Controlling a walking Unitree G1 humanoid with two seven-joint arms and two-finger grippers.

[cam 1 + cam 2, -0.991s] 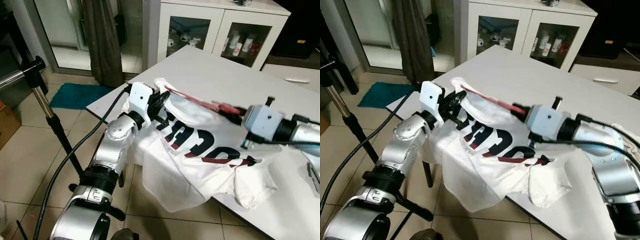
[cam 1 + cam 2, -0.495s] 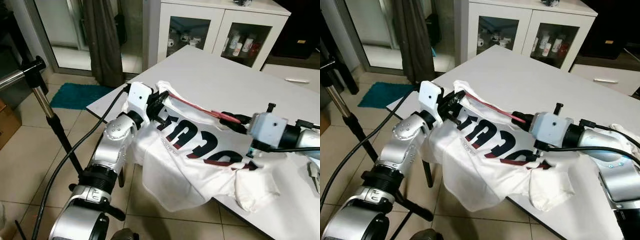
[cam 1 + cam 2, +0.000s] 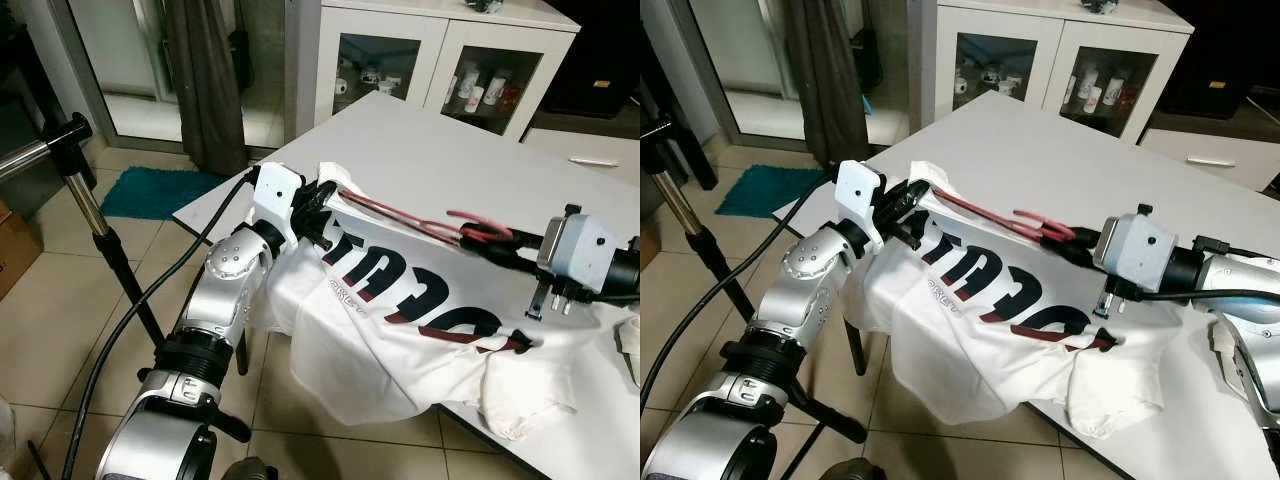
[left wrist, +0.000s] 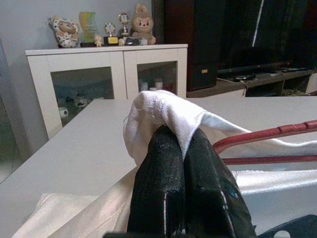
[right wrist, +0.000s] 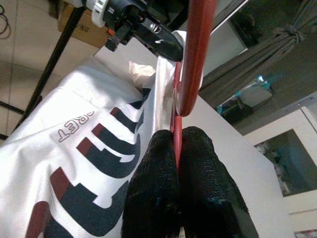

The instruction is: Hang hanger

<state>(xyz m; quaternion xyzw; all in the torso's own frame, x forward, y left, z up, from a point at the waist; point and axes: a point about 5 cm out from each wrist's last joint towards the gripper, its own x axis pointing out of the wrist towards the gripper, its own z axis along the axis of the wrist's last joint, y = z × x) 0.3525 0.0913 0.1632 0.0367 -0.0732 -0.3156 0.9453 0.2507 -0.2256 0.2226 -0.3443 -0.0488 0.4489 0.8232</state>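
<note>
A white T-shirt point(image 3: 400, 310) with dark red and navy lettering drapes over the near corner of the white table point(image 3: 450, 150). My left gripper point(image 3: 322, 205) is shut on the shirt's collar point(image 4: 158, 111), holding it raised. A red hanger point(image 3: 420, 222) runs from the collar to my right gripper point(image 3: 490, 245), which is shut on the hanger near its hook point(image 5: 195, 54). The hanger's far end is tucked inside the collar. In the right wrist view the black fingers point(image 5: 158, 193) pinch the thin red bar.
A black clothes-rack pole point(image 3: 95, 215) on a stand rises at my left. A white glass-door cabinet point(image 3: 430, 65) stands behind the table. A teal mat point(image 3: 150, 190) lies on the tiled floor by a dark curtain point(image 3: 205, 80).
My right gripper has moved right along the table with the hanger, exposing the hook. The shirt has been stretched out further between the two grippers. My left gripper stays on the collar.
</note>
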